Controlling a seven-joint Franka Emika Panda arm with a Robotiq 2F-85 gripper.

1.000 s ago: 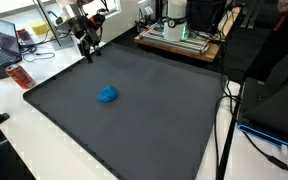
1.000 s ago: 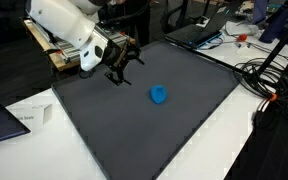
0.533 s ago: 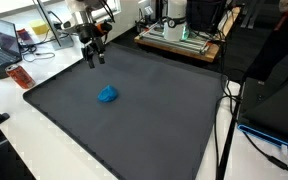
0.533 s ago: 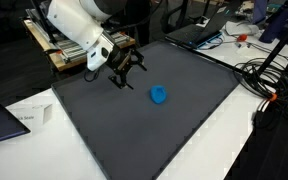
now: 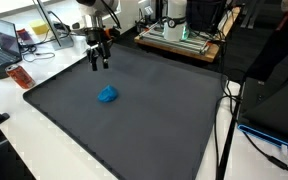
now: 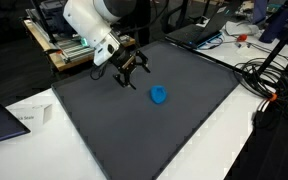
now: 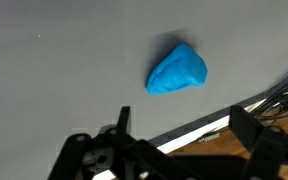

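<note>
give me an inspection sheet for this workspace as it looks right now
surface: dark grey mat on a white table, flat, no marks seen
job's things: one blue lump lying on the mat, alone
clutter: red item on the table beside the mat's edge
hand: hand open, jaws wide, above the mat, apart from the blue lump, holding nothing
cables: black cables bunched at the table's edge, off the mat
surroundings: laptop and a bench with equipment beyond the mat
</note>
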